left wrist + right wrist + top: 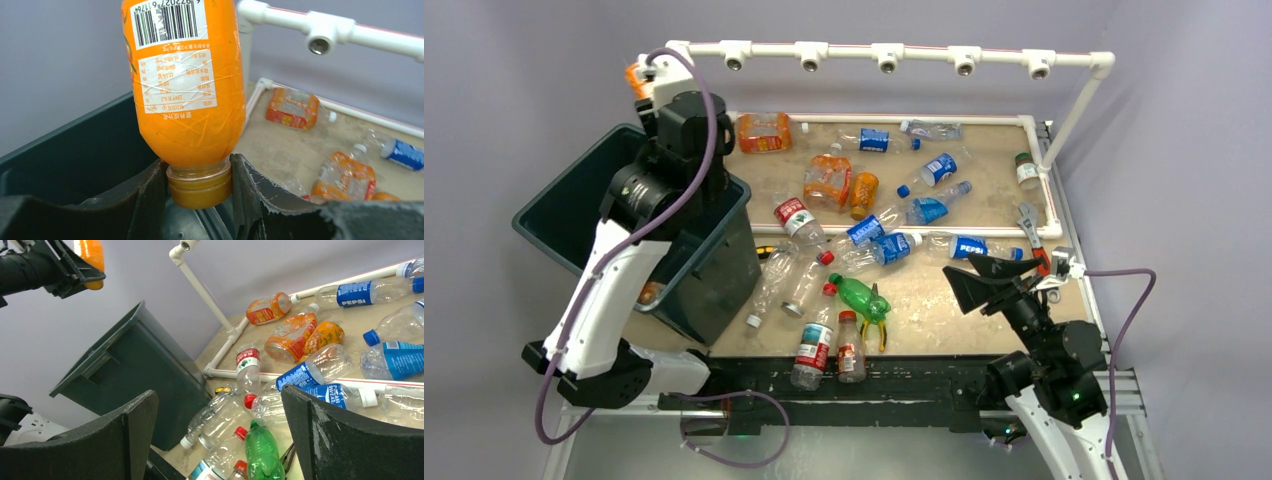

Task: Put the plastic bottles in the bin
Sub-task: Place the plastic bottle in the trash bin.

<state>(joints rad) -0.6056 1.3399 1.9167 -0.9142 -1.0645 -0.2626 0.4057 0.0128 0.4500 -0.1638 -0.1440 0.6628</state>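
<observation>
My left gripper (199, 187) is shut on the neck and cap of an orange bottle (182, 85), which stands above the jaws, high over the far rim of the dark bin (574, 215). The bin's inside (65, 160) lies below the jaws. Several plastic bottles lie on the table, among them a green one (861, 297), a blue-labelled Pepsi one (969, 247) and crushed orange ones (828, 182). My right gripper (984, 275) hangs open over the table's right side with nothing between its fingers (125, 440). It faces the green bottle (262, 452) and the bin (135, 365).
A white pipe frame (884, 52) runs over the back and down the right side. Yellow-handled pliers (866, 336) lie under the green bottle. A wrench (1029, 222) lies by the right rail. Two bottles (851, 350) lie at the near edge.
</observation>
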